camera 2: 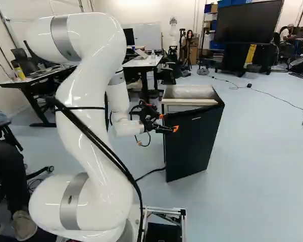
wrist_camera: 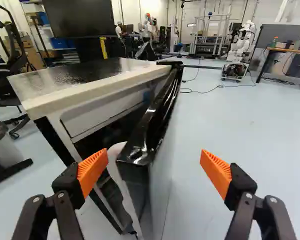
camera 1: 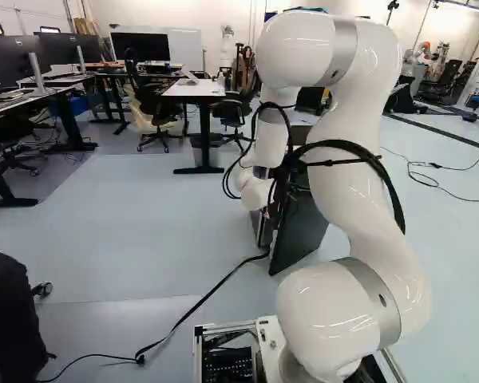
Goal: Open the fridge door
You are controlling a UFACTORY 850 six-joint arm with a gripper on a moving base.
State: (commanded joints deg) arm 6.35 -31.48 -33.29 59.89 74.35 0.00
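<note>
Gripper (wrist_camera: 154, 161) spread wide, edge of the door (camera 2: 193, 143) between its fingers; door ajar on the fridge (wrist_camera: 90, 80), just ahead. Inner finger should be hooked behind the edge, then door swung slowly along its hinge arc.

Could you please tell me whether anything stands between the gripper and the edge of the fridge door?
Nothing visible does. The fridge door stands ajar, and the wrist view shows its free edge between the gripper's open fingers, one on the fridge's side, the other on the outer side.
</note>
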